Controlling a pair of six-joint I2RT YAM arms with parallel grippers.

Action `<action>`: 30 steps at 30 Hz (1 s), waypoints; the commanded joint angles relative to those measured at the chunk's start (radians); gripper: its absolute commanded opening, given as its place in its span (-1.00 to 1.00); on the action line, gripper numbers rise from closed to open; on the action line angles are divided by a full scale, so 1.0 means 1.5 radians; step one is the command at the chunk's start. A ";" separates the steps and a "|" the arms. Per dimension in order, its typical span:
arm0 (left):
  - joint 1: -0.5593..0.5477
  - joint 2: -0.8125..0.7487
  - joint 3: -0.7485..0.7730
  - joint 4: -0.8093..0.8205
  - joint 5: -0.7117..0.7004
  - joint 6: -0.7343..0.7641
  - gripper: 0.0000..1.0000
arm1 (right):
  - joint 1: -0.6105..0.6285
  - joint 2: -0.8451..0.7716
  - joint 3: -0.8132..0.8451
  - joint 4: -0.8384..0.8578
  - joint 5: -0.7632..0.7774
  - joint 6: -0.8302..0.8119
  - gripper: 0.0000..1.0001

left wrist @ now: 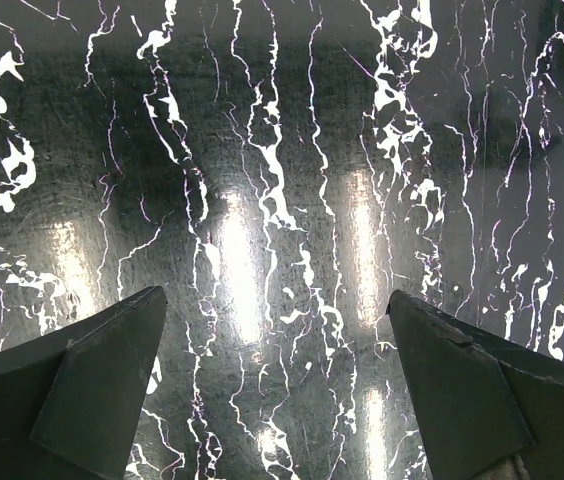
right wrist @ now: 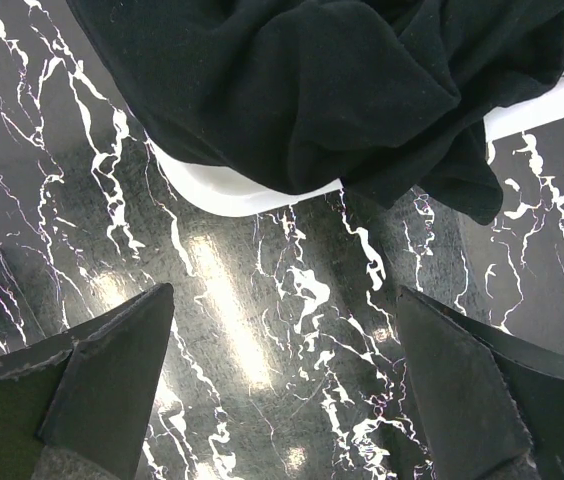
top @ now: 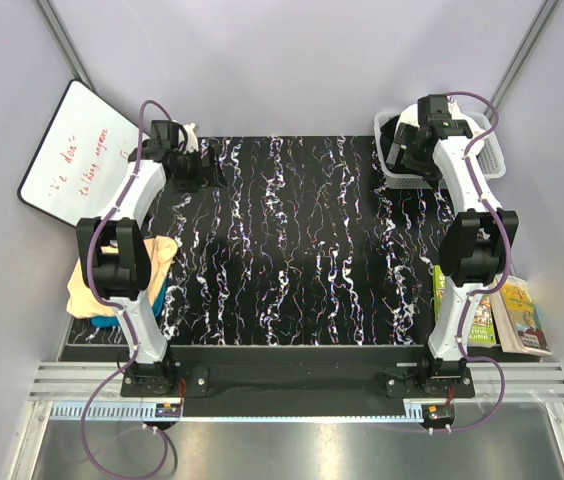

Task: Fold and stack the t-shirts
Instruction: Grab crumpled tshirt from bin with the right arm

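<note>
- Right gripper [right wrist: 284,295] gapes empty beside the basket [right wrist: 212,190], poised for the black t-shirt [right wrist: 302,90] draped over its rim.
- Left gripper [left wrist: 274,295], wide and empty, hovers above the table [left wrist: 282,150].
- Peach t-shirt [top: 85,295] and teal t-shirt [top: 110,319] lie at the left edge, probably stacked.

Robotics lab test cell: left arm [top: 122,255] and right arm [top: 472,245] bolted to a metal rail [top: 292,380] at a black marbled table [top: 292,250]; plain walls [top: 292,60], whiteboard [top: 72,150] upper left.
</note>
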 commanded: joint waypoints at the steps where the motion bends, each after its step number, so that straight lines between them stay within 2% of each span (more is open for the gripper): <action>1: 0.001 -0.007 0.023 0.012 -0.005 0.008 0.98 | -0.001 -0.006 0.037 0.003 0.001 -0.021 1.00; 4: 0.001 -0.006 0.021 0.012 0.003 0.009 0.98 | -0.001 -0.001 0.069 -0.002 0.019 -0.046 1.00; 9: 0.001 -0.007 0.012 0.013 0.001 0.011 0.98 | -0.001 0.039 0.181 -0.017 0.066 -0.071 1.00; 13: 0.001 -0.010 0.004 0.012 -0.004 0.012 0.98 | -0.011 0.099 0.298 -0.052 0.129 -0.052 1.00; 14: 0.001 -0.010 0.001 0.013 -0.004 0.012 0.98 | -0.019 0.126 0.350 -0.063 0.132 -0.039 0.99; 17: 0.001 -0.009 -0.003 0.011 -0.007 0.009 0.98 | -0.066 0.154 0.405 -0.075 0.107 -0.011 0.96; 22: 0.001 -0.004 -0.008 0.012 -0.006 0.008 0.97 | -0.107 0.186 0.425 -0.073 0.062 0.015 0.91; 30: 0.001 0.006 -0.006 0.014 0.020 -0.001 0.98 | -0.112 0.265 0.445 -0.036 0.090 -0.002 0.95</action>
